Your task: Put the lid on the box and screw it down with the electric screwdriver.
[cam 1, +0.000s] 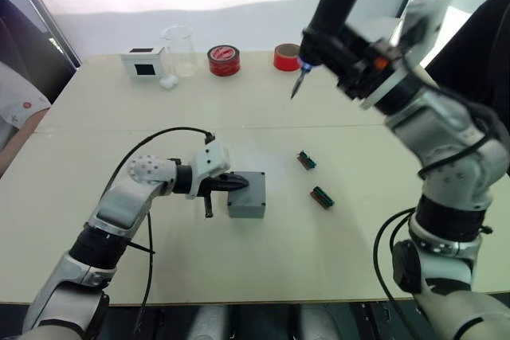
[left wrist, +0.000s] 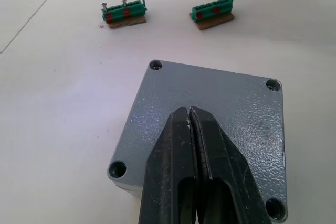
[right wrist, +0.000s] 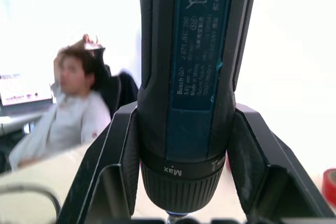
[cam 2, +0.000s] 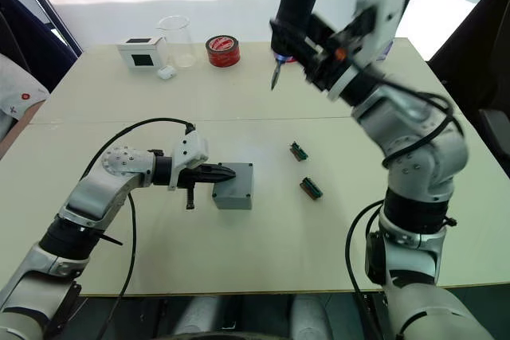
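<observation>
- Lid (left wrist: 210,124) sits square on the box (cam 1: 247,205), mid-table, corners lined up – placing step looks done.
- Left gripper (cam 1: 236,183) lies across the lid's top w/ both fingers (left wrist: 178,171) pressed together, nothing between them; reads as pinning the lid down, not gripping it.
- Right gripper (right wrist: 184,145) is clamped round the electric screwdriver (cam 1: 339,1), one finger each side of the barrel.
- Driver is held high over the far half of the table, bit (cam 1: 298,84) pointing down, well apart from the box – no contact w/ any corner yet.
- Four corner holes on the lid, e.g. near one (left wrist: 116,169); can't tell from here if screws are seated in them. Look like dark open recesses, so my guess is the screwing hasn't begun.
- Left to do, as I judge it: bring the bit down to each corner in turn, drive all four, keep the lid pinned meanwhile.
- Count, task items: 1 box, 1 lid, 1 driver.
- Count, others: 2 green terminal blocks (cam 1: 307,160) (cam 1: 322,197) on the table beside the box on the robot's right; one carries small screws on top in the left wrist view.
- Far edge: 2 red tape rolls (cam 1: 224,60) (cam 1: 286,56), 1 clear beaker (cam 1: 179,49), 1 white box w/ black panel (cam 1: 144,62), small white bit (cam 1: 168,82) next to it.
- A person (right wrist: 68,108) is seated in the background, not at the table's work area.
</observation>
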### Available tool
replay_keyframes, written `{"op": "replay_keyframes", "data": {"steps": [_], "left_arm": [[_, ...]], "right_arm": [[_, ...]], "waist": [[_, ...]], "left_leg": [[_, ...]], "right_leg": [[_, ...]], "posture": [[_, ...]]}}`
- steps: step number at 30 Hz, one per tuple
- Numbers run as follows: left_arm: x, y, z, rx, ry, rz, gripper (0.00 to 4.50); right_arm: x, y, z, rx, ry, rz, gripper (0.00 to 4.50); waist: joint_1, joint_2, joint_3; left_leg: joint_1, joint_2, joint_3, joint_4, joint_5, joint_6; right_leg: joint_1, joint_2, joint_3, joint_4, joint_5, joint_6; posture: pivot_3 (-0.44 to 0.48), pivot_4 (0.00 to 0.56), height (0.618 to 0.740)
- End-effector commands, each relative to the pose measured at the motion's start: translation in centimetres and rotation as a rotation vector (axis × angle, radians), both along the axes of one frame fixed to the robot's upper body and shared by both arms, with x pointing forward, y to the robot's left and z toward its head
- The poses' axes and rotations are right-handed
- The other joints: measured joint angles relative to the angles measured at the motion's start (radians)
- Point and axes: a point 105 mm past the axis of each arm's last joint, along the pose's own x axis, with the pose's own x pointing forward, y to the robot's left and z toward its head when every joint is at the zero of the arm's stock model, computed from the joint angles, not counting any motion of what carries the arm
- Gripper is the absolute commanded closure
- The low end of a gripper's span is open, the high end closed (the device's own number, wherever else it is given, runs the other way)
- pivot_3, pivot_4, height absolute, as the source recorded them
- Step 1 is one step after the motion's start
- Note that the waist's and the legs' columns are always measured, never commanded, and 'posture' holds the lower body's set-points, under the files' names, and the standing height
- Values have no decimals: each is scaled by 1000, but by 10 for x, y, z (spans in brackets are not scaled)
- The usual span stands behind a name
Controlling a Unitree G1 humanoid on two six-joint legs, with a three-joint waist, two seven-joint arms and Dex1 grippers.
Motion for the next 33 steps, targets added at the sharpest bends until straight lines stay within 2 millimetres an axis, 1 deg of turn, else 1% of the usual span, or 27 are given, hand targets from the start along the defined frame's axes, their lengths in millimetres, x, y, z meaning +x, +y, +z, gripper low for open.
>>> {"op": "replay_keyframes", "data": {"steps": [1, 2, 3, 4, 5, 6, 7, 8, 10, 12, 14, 20, 23, 30, 32, 33], "left_arm": [[2, 0, 7, -137, 70, 53, 4500], [1, -2, 17, -189, 82, 40, 4500], [-1, -4, 23, -220, 92, 29, 4500], [-5, -6, 29, -251, 105, 3, 4500], [-8, -7, 31, -250, 112, -10, 4500], [-11, -8, 32, -237, 109, -25, 4500], [-15, -9, 32, -221, 101, -49, 4500], [-18, -12, 32, -209, 94, -64, 4500], [-31, -16, 34, -185, 82, -127, 4500], [-41, -18, 33, -144, 67, -176, 4500], [-47, -21, 31, -114, 57, -202, 4500], [-51, -27, 29, -112, 52, -201, 4500], [-53, -27, 26, -101, 53, -189, 4500], [-53, -23, 23, -87, 55, -168, 4500], [-50, -22, 22, -85, 51, -156, 4500], [-48, -21, 22, -83, 47, -148, 4500]], "right_arm": [[27, -53, -24, -47, 328, -161, 2755], [31, -70, -38, -97, 439, -216, 2755], [32, -83, -45, -125, 509, -253, 2755], [34, -101, -56, -177, 589, -326, 2755], [34, -114, -65, -227, 653, -372, 2755], [32, -127, -78, -273, 740, -406, 2755], [27, -141, -92, -308, 829, -435, 2755], [24, -150, -100, -325, 884, -447, 2755], [12, -169, -122, -340, 1040, -438, 2755], [4, -186, -144, -382, 1160, -463, 2755], [1, -192, -156, -438, 1214, -459, 2755], [6, -197, -173, -517, 1277, -429, 2755], [5, -199, -179, -552, 1303, -413, 2755], [7, -203, -187, -619, 1336, -397, 2755], [7, -204, -188, -639, 1341, -391, 1734], [7, -205, -189, -647, 1342, -387, 1416]], "waist": [[0, -4, 3], [1, -4, 5], [2, -4, 7], [3, -5, 10], [2, -5, 12], [-1, -3, 14], [-2, 0, 16], [-3, 2, 17], [-9, 3, 20], [-15, 4, 23], [-23, 5, 25], [-27, 6, 28], [-24, 6, 28], [-21, 5, 28], [-21, 5, 28], [-21, 5, 28]], "left_leg": [[0, 0, 0, 0, 0, 0], [0, 0, 0, 1, 0, 0], [-2, 0, 0, 3, 0, 0], [-3, 0, 0, 3, 0, 0], [-5, 0, 0, 5, 0, 1], [-11, 0, 0, 6, -1, 1], [-18, 0, 0, 8, 0, 1], [-20, -1, 2, 9, 0, 1], [-20, 0, 4, 8, -1, 2], [-20, 1, 6, 7, -1, 3], [-20, 1, 7, 7, -2, 4], [-18, 1, 8, 11, -2, 4], [-18, 1, 8, 11, -2, 4], [-19, 0, 8, 13, -2, 4], [-18, 0, 7, 13, -2, 4], [-18, 0, 7, 13, -2, 3]], "right_leg": [[0, 0, 0, 0, 0, 0], [1, -1, 0, 0, 0, -1], [0, -1, 0, 0, -1, -3], [0, -1, 0, -1, -2, -4], [-1, -1, 0, -1, -2, -4], [-7, -1, 0, -1, -2, -4], [-13, -1, 0, 1, 1, -1], [-15, -1, 0, 1, 2, 1], [-16, 0, 0, 0, 1, 1], [-16, 1, 0, -1, 1, 1], [-16, 1, 1, -1, 1, 2], [-16, 1, 2, 2, 3, 5], [-16, 1, 2, 2, 3, 5], [-14, 1, 2, 1, 3, 6], [-14, 1, 2, 1, 4, 6], [-14, 1, 2, 1, 4, 6]], "posture": [[0, 150, 740], [0, 150, 740], [0, 150, 740], [0, 150, 740], [0, 150, 740], [0, 150, 740], [0, 150, 740], [0, 150, 740], [0, 150, 740], [0, 150, 740], [0, 150, 740], [0, 150, 740], [0, 150, 740], [0, 150, 740], [0, 150, 740], [0, 150, 740]]}}
